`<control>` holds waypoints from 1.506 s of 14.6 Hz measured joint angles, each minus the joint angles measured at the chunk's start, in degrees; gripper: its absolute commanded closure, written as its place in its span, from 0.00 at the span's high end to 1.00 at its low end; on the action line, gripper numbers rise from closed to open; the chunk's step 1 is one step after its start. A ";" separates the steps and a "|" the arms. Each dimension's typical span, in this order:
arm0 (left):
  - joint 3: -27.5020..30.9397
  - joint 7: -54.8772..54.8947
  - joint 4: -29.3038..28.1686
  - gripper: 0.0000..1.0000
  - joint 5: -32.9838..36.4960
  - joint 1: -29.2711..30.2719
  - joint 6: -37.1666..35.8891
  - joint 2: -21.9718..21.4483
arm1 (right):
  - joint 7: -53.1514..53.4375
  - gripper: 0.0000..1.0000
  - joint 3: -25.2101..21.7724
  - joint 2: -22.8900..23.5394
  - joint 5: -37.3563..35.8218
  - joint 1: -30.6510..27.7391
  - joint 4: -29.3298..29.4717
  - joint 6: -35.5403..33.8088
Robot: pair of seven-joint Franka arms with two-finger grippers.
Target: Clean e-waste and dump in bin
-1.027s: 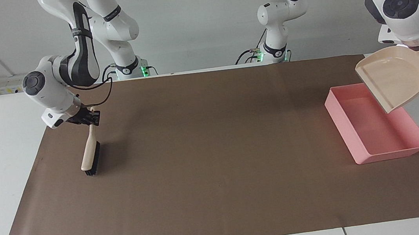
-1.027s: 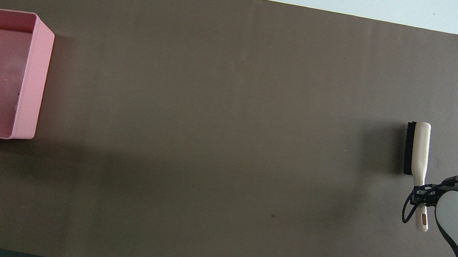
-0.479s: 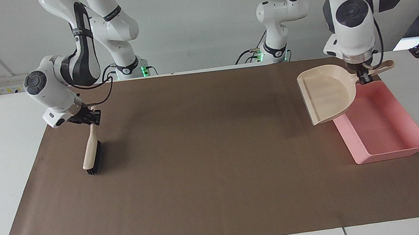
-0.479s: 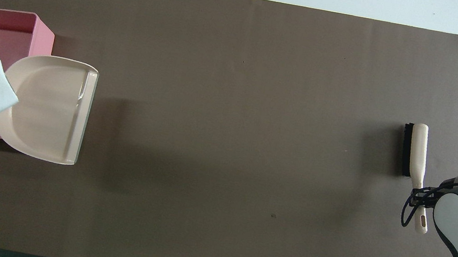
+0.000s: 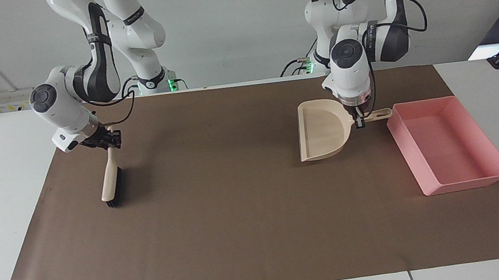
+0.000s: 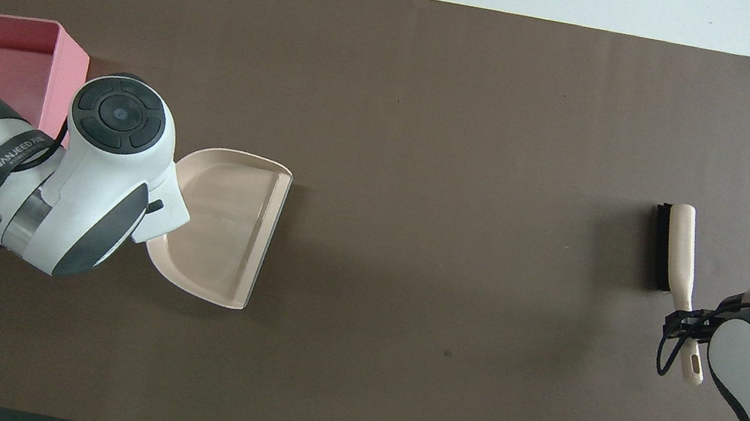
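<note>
Your left end effector (image 5: 359, 120) is closed on the handle of the beige dustpan (image 5: 323, 129), which sits low over the brown mat (image 5: 247, 206), or on it, beside the pink bin (image 5: 470, 183) on the side toward the right arm, its open lip facing the right arm's end of the table (image 5: 1, 187). Your right end effector (image 5: 108, 141) is opening around the upper end of the brush (image 5: 110, 184), whose bristles rest on the mat toward the right arm's end, well apart from the dustpan. You will not find any e-waste on the mat in either view; the bits may already lie in the bin, though nothing can be made out on its floor from here, so judge the dumping as probably done and this step as setting the tools down. To do it well, lower the dustpan until its whole underside is flat on the mat before you release, because a tilted pan will rock or slide when the fingers part. Keep it clear of the bin wall so the handle does not knock the bin as you withdraw, and lift the left end effector straight up off the handle. Lay the brush over on its side rather than dropping it from its bristles, then finish opening the right end effector.
</note>
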 measured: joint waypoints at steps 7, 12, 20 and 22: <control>0.68 -5.29 -1.69 0.00 -0.16 -0.12 7.70 4.58 | 0.06 1.00 0.98 -1.23 0.00 0.92 4.71 -3.67; 0.57 -11.77 -1.80 0.01 -0.48 -0.43 7.75 5.64 | 8.15 1.00 1.24 -1.81 0.00 7.14 13.21 -4.59; 0.54 -12.58 -1.80 0.04 -0.56 -0.47 8.18 5.64 | 12.93 1.00 0.65 -2.11 -0.01 9.78 32.71 -20.57; 0.43 -12.15 -1.80 0.04 -0.56 -0.72 8.58 5.64 | 14.80 1.00 0.16 -2.18 -0.01 9.55 37.88 -26.60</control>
